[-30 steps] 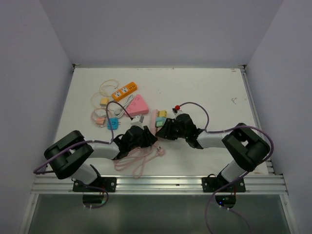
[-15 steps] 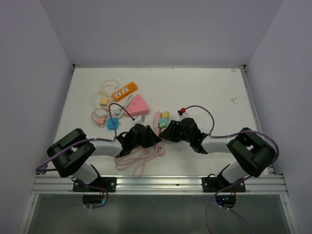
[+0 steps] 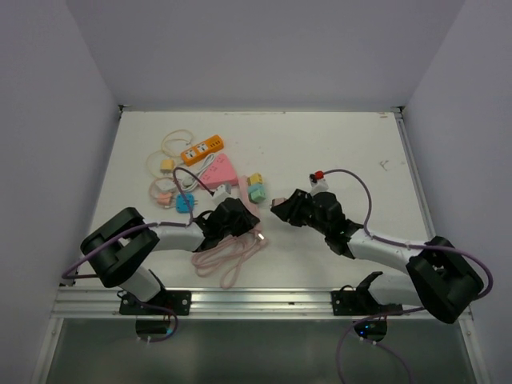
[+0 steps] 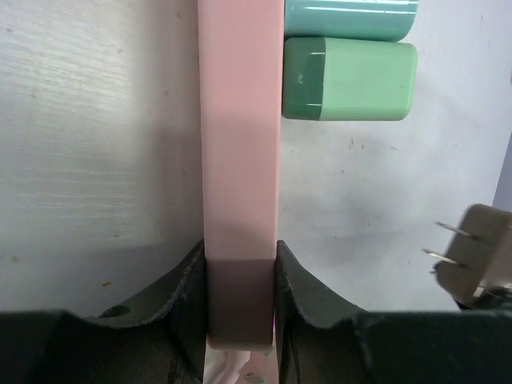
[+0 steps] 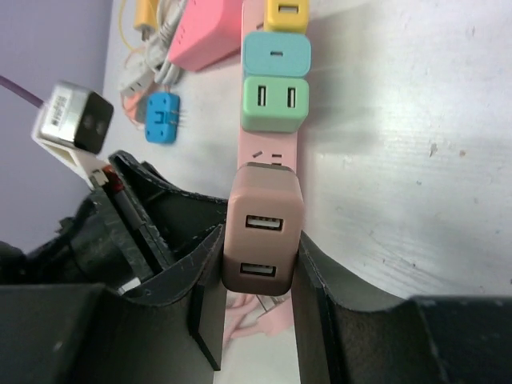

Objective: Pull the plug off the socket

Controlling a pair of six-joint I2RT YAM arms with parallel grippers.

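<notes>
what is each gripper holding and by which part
Left gripper clamps the pink power strip across its sides at one end; right gripper pinches the brown plug by its sides.

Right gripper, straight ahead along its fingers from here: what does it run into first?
Likely the pink power strip, at its bare socket just beyond the brown plug held in the right gripper. The green plug sits next along. Depth of the gap is unclear.

Plug (image 5: 262,240) right of strip (image 4: 238,160); 3 adapters (image 5: 275,104) on strip.
</notes>
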